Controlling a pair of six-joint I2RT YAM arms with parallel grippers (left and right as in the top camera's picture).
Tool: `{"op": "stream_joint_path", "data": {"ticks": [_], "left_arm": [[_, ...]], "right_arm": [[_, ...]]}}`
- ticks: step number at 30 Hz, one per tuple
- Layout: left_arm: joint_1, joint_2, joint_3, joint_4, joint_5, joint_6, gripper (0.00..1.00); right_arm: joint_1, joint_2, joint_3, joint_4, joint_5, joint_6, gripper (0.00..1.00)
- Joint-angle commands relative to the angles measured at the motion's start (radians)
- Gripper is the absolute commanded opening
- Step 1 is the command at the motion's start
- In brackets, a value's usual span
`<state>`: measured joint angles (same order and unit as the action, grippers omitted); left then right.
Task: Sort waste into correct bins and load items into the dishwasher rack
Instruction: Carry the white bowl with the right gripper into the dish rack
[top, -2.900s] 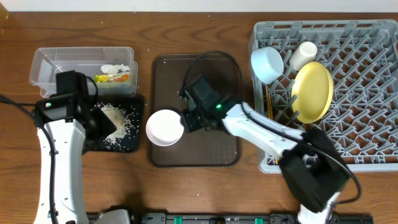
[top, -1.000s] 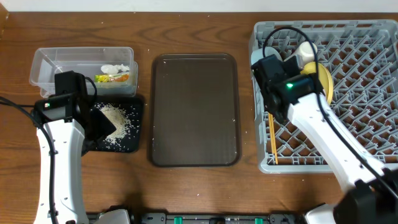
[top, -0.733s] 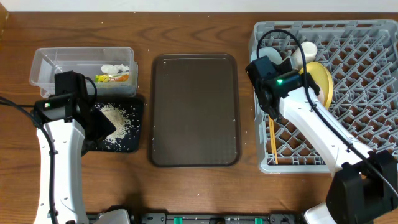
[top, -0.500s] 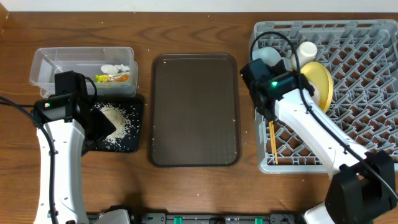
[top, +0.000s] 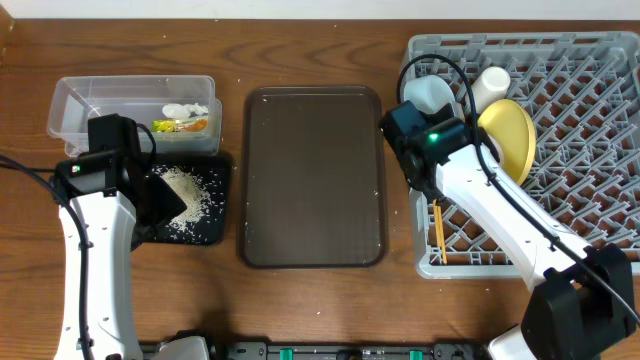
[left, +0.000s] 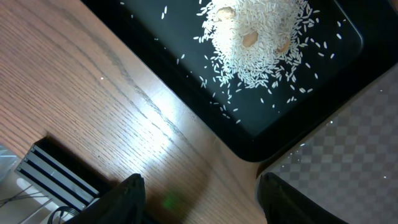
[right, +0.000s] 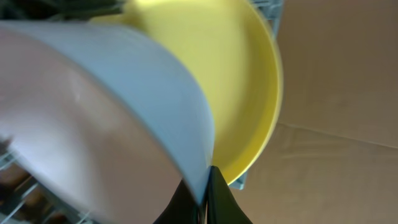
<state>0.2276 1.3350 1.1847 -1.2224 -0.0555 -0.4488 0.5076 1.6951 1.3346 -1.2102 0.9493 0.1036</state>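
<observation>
My right gripper (right: 207, 180) is shut on the rim of the white bowl (right: 93, 106), with the yellow plate (right: 242, 74) just behind it. In the overhead view my right wrist (top: 418, 135) is at the left edge of the grey dishwasher rack (top: 590, 150) and hides the white bowl. The light blue bowl (top: 425, 95), pale cup (top: 492, 85), yellow plate (top: 508, 140) and chopsticks (top: 438, 228) are in the rack. My left gripper (left: 202, 202) is open and empty over the wood beside the black tray (left: 323, 93) that holds rice (left: 255, 37).
The clear tub (top: 80, 105) at the back left holds the green-and-orange wrapper (top: 180, 126) and white scraps (top: 185, 109). The black tray (top: 215, 232) with rice (top: 185, 190) lies in front of it. The dark brown serving tray (top: 310, 180) lies between the bins and the rack.
My right arm carried the white bowl from the brown tray to the rack's left side, then shifted slightly left and down. The left arm has not moved.
</observation>
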Motion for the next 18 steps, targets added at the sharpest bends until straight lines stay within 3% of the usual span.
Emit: {"op": "stream_joint_path", "data": {"ticks": [1,14,18], "left_arm": [[0.005,0.004,0.01,0.0,-0.005,-0.01,0.62],[0.005,0.004,0.01,0.0,-0.005,-0.01,0.62],[0.005,0.004,0.01,0.0,-0.005,-0.01,0.62]], "right_arm": [[0.016,0.018,-0.013,-0.028,-0.356,0.017,0.01],[0.018,0.018,-0.013,-0.015,-0.879,0.159,0.01],[0.018,0.015,-0.013,-0.005,-0.948,0.188,0.02]]}}
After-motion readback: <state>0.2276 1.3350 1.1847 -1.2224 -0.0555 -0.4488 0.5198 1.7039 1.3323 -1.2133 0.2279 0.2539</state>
